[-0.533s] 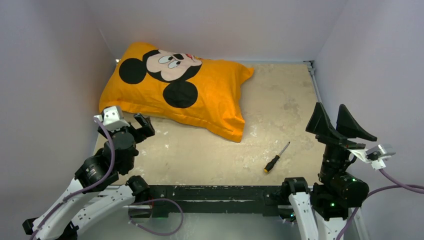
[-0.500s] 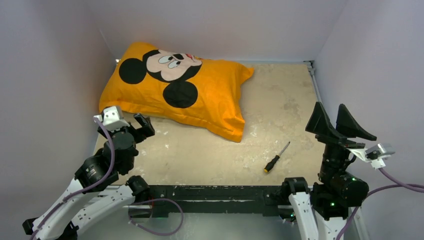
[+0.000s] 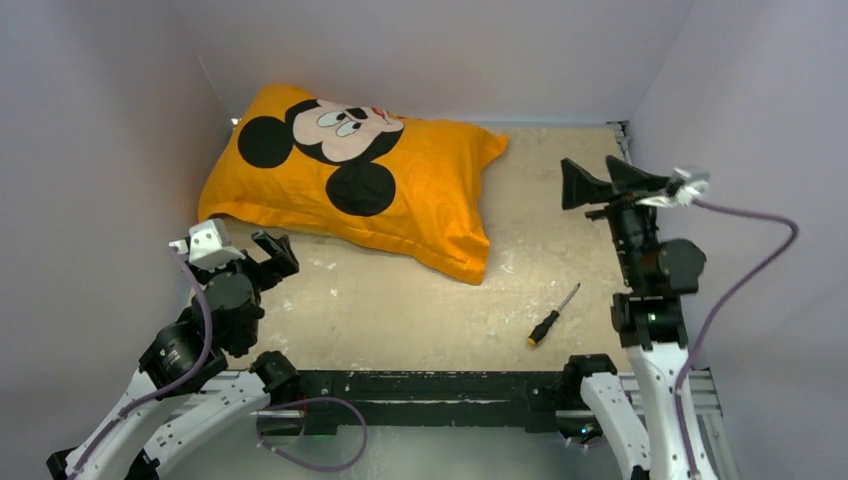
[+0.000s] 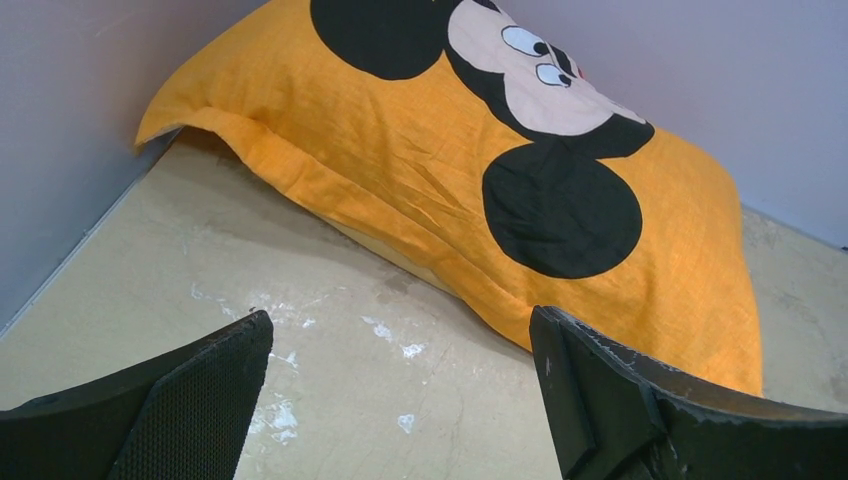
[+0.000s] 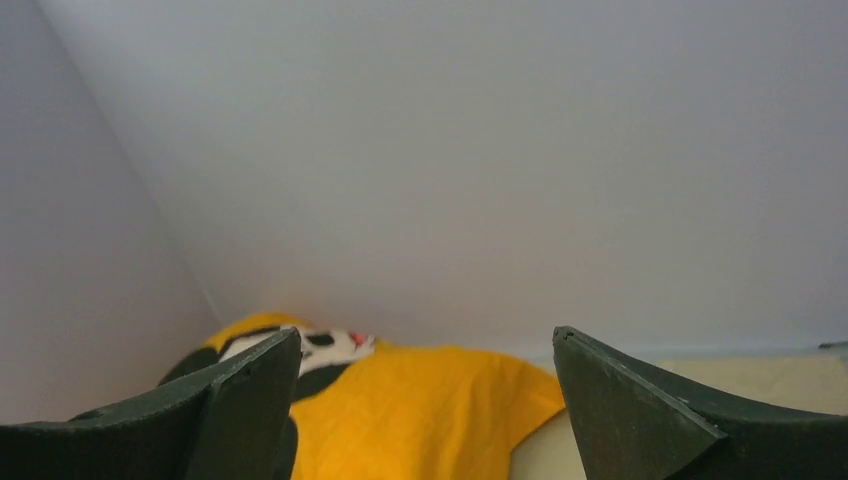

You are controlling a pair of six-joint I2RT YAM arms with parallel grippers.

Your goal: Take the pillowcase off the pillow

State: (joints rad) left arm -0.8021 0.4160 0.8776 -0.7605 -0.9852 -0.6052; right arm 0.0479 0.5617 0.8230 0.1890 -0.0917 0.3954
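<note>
The orange-yellow pillowcase with the black-eared mouse face up lies stuffed at the back left of the table. It fills the left wrist view and shows low in the right wrist view. The white pillow is hidden inside it. My left gripper is open and empty, just in front of the pillowcase's near left edge; its fingers frame bare table. My right gripper is open and empty, raised at the right, pointing left toward the pillowcase's right end.
A screwdriver with a black and yellow handle lies on the table at front right. Grey walls close in on the left, back and right. A black rail runs along the near edge.
My right arm has dipped and swung forward and left, its gripper now pointing at the pillowcase. My left gripper has shifted slightly left.
</note>
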